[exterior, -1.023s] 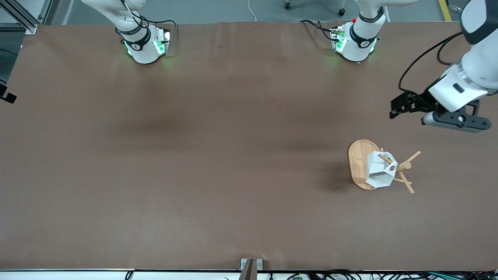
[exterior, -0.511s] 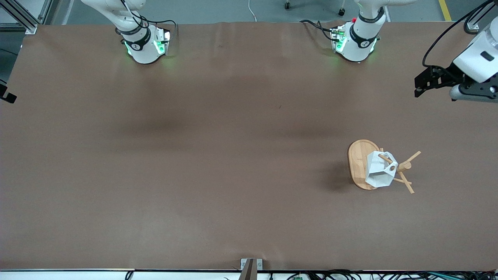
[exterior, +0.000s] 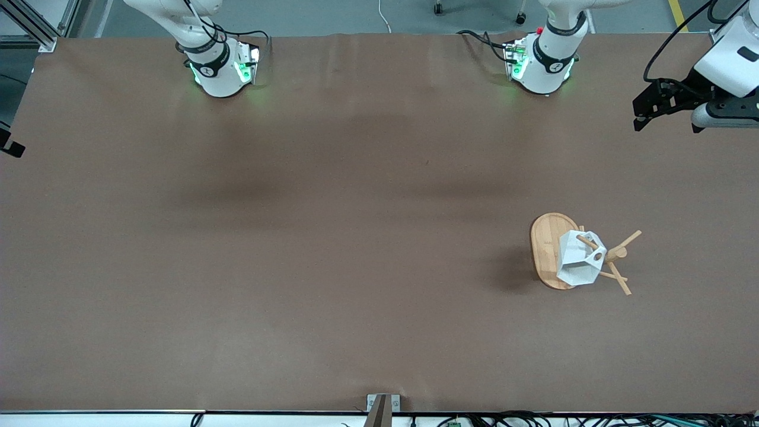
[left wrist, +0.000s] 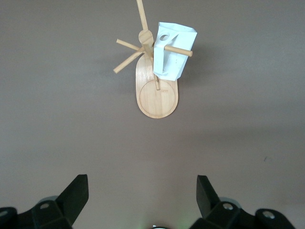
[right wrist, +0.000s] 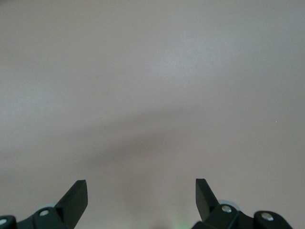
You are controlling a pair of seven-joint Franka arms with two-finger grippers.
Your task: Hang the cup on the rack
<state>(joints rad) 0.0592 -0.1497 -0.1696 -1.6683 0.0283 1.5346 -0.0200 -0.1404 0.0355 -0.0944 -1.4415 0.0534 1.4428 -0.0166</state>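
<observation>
A wide table (exterior: 308, 237) covered in a plain brown sheet fills nearly the whole front view, lit evenly from above with soft dim patches near its middle. Along 12 o'clock a strip of grey floor (exterior: 332, 15) shows, with a white cable (exterior: 384, 18) and chair castors (exterior: 437, 8). At 10 o'clock stands an aluminium frame (exterior: 35, 26); at 6 o'clock, a small metal bracket (exterior: 383, 403) and black cables (exterior: 533, 420).

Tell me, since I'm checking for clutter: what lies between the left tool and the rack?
Nothing but bare brown table: the left wrist view shows it from the open left tool to the rack, where the cup hangs on a peg.
</observation>
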